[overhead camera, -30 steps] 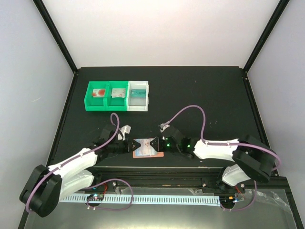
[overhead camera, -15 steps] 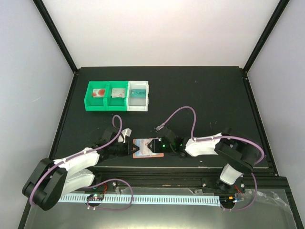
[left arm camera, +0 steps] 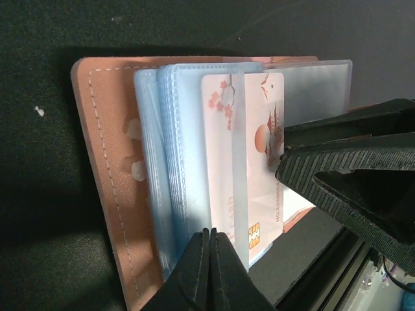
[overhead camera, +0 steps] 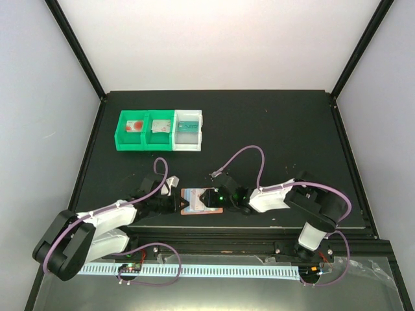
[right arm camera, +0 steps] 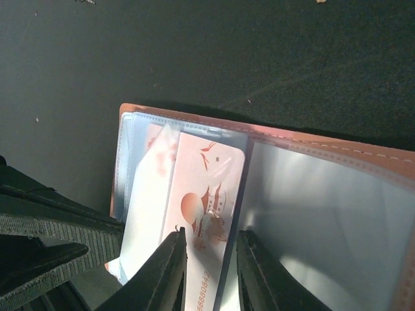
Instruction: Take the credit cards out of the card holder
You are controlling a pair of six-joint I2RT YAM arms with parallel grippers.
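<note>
Right gripper (right arm camera: 209,238) edged left, jaws parted over credit card (right arm camera: 202,184) lengthwise along card holder (left arm camera: 104,162); left gripper (left arm camera: 209,233) closed.

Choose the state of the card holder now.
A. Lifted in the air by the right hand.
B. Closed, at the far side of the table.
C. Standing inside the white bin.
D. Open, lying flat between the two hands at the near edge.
D: the card holder lies open on the table between the left hand and the right hand, with its blue sleeves spread and a card inside one.

Credit card (right arm camera: 207,194) end off-frame below
</note>
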